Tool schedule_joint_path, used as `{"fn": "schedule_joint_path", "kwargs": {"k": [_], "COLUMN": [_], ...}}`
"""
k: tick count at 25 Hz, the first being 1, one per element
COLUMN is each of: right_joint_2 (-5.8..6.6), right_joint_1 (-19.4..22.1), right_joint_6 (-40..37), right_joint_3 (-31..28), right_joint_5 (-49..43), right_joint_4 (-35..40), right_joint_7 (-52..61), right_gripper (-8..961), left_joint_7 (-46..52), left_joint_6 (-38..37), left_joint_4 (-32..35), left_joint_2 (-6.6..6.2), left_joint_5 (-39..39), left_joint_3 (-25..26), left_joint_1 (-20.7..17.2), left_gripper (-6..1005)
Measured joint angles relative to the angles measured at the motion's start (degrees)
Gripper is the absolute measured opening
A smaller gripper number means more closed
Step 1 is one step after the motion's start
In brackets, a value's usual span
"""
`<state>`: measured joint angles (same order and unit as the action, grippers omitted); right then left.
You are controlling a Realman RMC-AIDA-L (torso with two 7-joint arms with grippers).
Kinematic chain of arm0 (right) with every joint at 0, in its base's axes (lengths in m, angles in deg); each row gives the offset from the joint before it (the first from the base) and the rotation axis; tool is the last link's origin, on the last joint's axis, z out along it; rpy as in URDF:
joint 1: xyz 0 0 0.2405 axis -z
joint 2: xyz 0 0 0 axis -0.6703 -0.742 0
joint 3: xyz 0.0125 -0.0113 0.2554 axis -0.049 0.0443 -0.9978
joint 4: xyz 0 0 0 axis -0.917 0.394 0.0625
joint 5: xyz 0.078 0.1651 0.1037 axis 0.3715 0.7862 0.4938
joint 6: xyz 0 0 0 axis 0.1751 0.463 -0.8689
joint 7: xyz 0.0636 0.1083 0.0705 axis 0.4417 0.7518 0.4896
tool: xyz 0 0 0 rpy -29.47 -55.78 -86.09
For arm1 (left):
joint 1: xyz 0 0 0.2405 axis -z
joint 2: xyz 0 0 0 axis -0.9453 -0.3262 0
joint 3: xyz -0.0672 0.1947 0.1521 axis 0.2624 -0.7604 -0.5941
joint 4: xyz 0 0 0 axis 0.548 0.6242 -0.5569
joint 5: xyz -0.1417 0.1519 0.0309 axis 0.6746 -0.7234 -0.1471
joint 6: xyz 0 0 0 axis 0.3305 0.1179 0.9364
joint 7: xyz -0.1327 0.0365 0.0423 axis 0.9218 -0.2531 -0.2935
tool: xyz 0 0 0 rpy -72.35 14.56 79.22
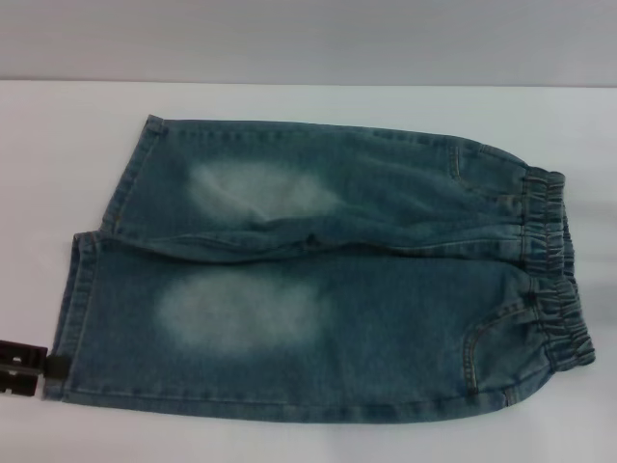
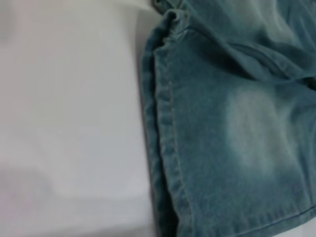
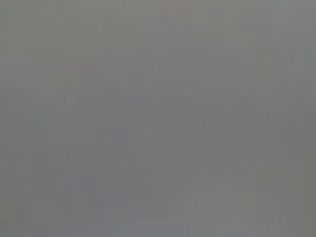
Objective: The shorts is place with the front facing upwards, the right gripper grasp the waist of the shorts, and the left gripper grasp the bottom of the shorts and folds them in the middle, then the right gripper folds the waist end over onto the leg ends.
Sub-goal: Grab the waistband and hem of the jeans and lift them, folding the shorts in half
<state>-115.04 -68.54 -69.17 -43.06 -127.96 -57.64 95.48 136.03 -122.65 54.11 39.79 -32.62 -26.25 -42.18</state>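
Observation:
The blue denim shorts (image 1: 318,280) lie flat on the white table, front up, with pale faded patches on both legs. The waist of the shorts (image 1: 551,265), a ruffled elastic band, is at the right end. The bottom of the shorts, two straight hems (image 1: 72,299), is at the left end. My left gripper (image 1: 48,367) reaches in from the left edge and sits at the near corner of the near leg's hem. The left wrist view shows that hem (image 2: 160,143) and a faded patch (image 2: 252,128) close up. The right gripper is out of view, and its wrist view shows only plain grey.
The white table (image 1: 58,145) runs around the shorts on all sides, with a grey wall (image 1: 308,39) behind its far edge. Nothing else lies on the table.

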Motion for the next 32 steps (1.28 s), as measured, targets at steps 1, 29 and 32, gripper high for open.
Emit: {"fn": "schedule_joint_path", "kwargs": {"k": [1,29,32], "right_joint_2": [0.00,0.09,0.09], "right_joint_1": [0.0,-0.8,-0.8], "right_joint_6": [0.0,1.5,2.0], "right_joint_3": [0.0,-0.2,-0.3], "right_joint_5": [0.0,-0.1,-0.1], "right_joint_4": [0.0,0.2,0.2], "right_joint_7": [0.0,0.0,0.0], "right_gripper": [540,540,540], "left_joint_7": [0.1,0.8,0.5], "left_joint_6": [0.3,1.8,1.3], "left_joint_4": [0.0,0.0,0.3], "left_joint_2": [0.15,2.54,2.94], "left_joint_5": [-0.6,-4.7,-4.7], "left_joint_3": [0.1,0.3,0.5], "left_joint_1": [0.1,2.7,3.2], "left_gripper": [795,781,780]}}
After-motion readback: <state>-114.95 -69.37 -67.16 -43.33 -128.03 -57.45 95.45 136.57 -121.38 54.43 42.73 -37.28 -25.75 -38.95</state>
